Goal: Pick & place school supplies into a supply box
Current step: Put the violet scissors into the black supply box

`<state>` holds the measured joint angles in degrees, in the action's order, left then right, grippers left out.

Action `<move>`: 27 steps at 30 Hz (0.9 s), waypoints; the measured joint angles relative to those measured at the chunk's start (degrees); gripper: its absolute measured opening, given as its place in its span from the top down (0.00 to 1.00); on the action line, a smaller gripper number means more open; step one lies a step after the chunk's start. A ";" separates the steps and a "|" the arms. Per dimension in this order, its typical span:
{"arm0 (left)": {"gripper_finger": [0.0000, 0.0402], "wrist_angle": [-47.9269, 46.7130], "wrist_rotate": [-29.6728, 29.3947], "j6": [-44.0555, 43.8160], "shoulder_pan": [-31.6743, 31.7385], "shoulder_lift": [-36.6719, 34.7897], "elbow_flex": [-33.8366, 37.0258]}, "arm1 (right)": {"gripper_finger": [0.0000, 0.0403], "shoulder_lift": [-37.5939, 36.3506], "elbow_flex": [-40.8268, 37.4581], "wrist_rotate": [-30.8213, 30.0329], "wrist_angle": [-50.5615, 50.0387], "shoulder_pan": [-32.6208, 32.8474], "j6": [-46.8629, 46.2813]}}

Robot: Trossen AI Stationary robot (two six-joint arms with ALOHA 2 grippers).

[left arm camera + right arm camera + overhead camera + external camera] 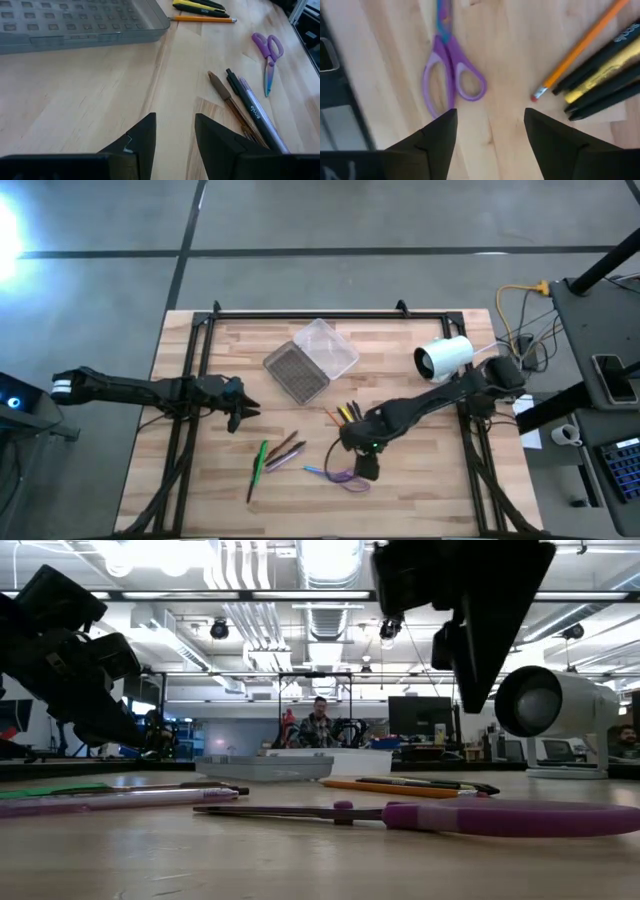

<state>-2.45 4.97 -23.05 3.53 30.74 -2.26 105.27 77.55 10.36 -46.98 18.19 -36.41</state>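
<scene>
Scissors (451, 67) lie flat on counter (510, 120), just beside right hand (490, 131), which gapes wide, empty. Risk: fingers skid off thin handles, nudging nearby orange pencil (580, 47).

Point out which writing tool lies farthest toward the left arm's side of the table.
The dark pen: it lies right against the green pen, leftmost of the loose supplies, beyond the brown and other dark pens, while the orange pencil sits near the right gripper.
</scene>
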 joint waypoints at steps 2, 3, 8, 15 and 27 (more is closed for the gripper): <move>0.70 0.77 -0.65 0.00 0.02 0.00 0.00 | 0.44 1.91 2.51 -0.39 -1.94 0.33 0.03; 0.70 1.01 -0.78 -0.05 0.02 0.00 -0.07 | 0.44 2.51 3.34 -0.58 -2.67 0.59 0.03; 0.70 0.96 0.51 -7.91 -0.01 -0.43 -1.44 | 0.44 4.28 6.50 -3.97 -5.22 2.76 0.01; 0.70 1.40 0.70 -13.71 -0.02 -0.44 -3.94 | 0.44 8.40 8.65 -5.50 -4.74 6.16 2.84; 0.70 1.42 2.03 -13.75 -0.02 -0.50 -9.10 | 0.46 14.87 11.34 -5.97 -3.92 7.20 3.64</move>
<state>-1.03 7.00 -36.80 3.51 30.24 -11.36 120.14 88.89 4.38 -50.90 25.39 -32.77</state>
